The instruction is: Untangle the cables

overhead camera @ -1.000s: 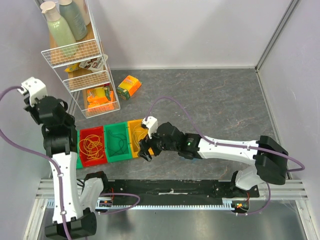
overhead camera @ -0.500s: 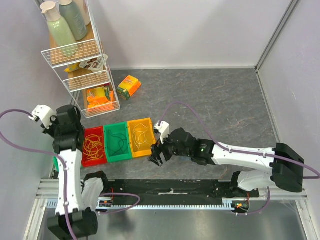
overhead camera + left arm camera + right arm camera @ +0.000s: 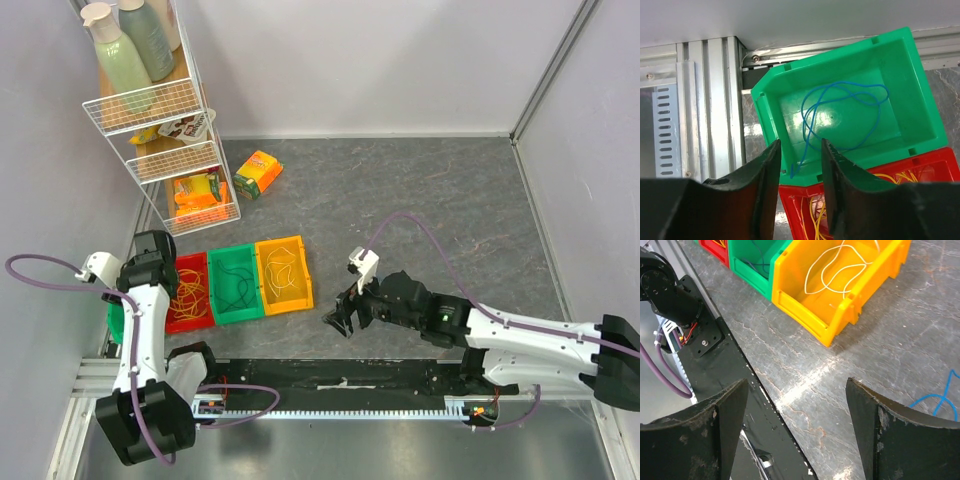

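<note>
"Left hand, what did it hold?"

"Nothing I could see. Its fingers stood slightly parted above the blue cable, which lay in the green bin beside the rail."

"And your right hand?"

"Spread wide and empty over the grey surface, near the yellow bin holding a pale cable. A second blue cable lay on the surface nearby."

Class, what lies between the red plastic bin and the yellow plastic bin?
A green plastic bin holding thin dark cables, shown in the top external view.
</note>
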{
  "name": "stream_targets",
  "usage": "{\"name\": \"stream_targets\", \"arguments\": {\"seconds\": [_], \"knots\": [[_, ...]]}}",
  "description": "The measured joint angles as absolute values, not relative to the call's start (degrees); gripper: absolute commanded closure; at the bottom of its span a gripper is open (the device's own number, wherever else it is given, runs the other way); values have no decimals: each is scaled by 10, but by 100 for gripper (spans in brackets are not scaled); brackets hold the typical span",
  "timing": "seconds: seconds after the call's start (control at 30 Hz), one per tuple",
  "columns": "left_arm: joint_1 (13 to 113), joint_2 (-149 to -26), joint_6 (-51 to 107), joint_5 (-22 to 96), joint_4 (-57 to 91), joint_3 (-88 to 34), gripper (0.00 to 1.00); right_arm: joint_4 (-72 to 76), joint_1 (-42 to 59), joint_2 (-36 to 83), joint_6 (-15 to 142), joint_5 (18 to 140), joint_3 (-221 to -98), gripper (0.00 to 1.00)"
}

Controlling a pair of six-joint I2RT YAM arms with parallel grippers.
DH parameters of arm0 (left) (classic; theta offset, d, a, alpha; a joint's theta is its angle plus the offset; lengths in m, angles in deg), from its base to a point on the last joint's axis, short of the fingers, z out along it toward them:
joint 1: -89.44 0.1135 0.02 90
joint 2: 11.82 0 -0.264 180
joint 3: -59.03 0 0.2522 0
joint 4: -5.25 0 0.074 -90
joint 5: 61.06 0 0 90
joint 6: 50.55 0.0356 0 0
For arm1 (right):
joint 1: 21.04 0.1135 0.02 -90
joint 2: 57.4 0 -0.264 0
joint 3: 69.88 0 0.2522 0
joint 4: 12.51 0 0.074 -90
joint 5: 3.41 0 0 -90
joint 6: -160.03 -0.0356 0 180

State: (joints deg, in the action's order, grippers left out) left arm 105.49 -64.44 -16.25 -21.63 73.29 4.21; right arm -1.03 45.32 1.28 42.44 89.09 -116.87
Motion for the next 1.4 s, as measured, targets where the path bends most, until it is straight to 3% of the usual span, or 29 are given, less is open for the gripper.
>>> {"name": "stream_targets", "arguments": {"seconds": [0.07, 0.2, 0.3, 0.47, 0.57, 0.7, 0.83, 0.93, 1.07, 1.2, 1.4], "knots": [[1056, -644, -168, -216, 731, 42, 24, -3, 453, -9, 424, 902, -1159, 14], [1058, -643, -151, -203, 721, 31, 23, 22, 451, -41, 423, 932, -1155, 14], [1058, -625, -124, -166, 697, -2, 9, 49, 449, -68, 416, 972, -1153, 12], [1042, -536, -71, -22, 591, -20, 14, 117, 411, -88, 383, 1065, -1153, 10], [984, -522, -49, 106, 510, -22, 14, 172, 317, -69, 357, 1082, -1155, 13], [793, -605, 9, 281, 369, -26, 14, 215, 206, -18, 340, 1032, -1155, 30], [581, -722, 70, 390, 257, -20, 17, 219, 201, -15, 327, 952, -1147, 36], [491, -777, 88, 451, 181, 12, 17, 199, 201, -49, 316, 912, -1125, 44], [444, -852, 84, 453, 131, 31, 16, 175, 201, -56, 307, 873, -1115, 55], [417, -925, 56, 429, 106, 30, 16, 146, 201, -7, 306, 833, -1107, 58], [409, -1035, -3, 410, 90, 2, 19, 124, 201, 4, 297, 803, -1065, 90]]}}
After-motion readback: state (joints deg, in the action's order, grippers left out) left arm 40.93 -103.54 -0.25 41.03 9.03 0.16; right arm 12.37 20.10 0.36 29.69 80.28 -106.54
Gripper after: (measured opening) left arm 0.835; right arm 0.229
